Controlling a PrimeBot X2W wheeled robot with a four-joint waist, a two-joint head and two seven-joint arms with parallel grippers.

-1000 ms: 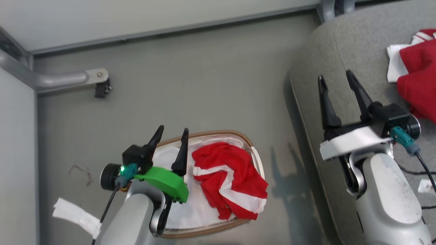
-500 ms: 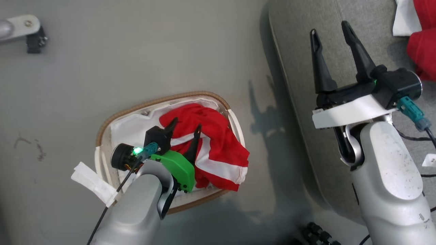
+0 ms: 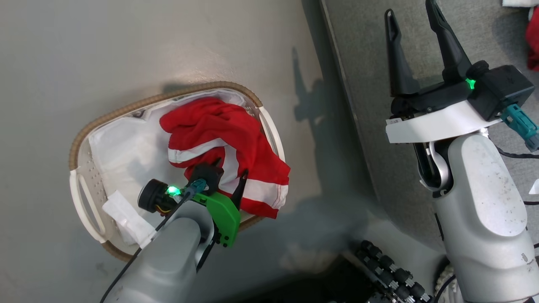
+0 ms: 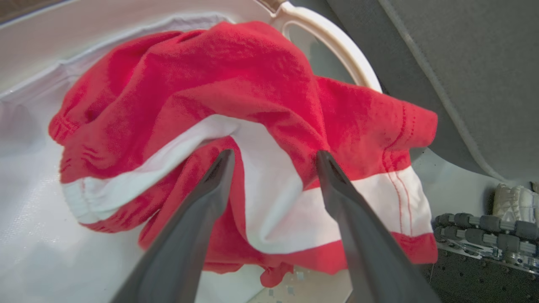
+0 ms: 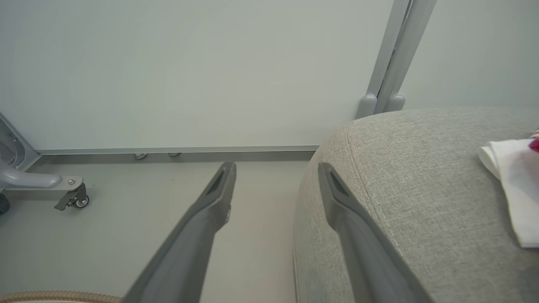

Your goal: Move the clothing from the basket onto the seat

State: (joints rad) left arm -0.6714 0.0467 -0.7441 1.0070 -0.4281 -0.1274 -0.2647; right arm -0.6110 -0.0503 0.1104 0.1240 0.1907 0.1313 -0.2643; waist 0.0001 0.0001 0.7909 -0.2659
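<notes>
Head camera has tilted since 1.0 s ago. The whole scene shifted, so the basket's drift across the head view is camera motion, not a move of the basket.

The left claw was over the white liner 1.0 s ago, beside the clothing. By 0.5 s ago it had crossed above the clothing's white stripe. Now it sits lower inside the basket, fingers spread, released, holding nothing. In the left wrist view both fingertips lie at the fabric with a fold of white stripe between them. Whether they press into it cannot be told.

The clothing is in the basket as before, bunched in the half nearest the seat. One striped corner drapes out over the basket's rim on that side. The heap looks unchanged across the three frames.

The right claw is well away from the basket, above the seat's edge, fingers spread, released, empty. It has come down somewhat since 1.0 s ago. In the right wrist view one finger is over the floor, the other over the seat's rounded corner.

A second red garment and a white cloth lie on the seat, far from the basket. The robot's wheeled base has newly come into view, near the basket on its seat side.
</notes>
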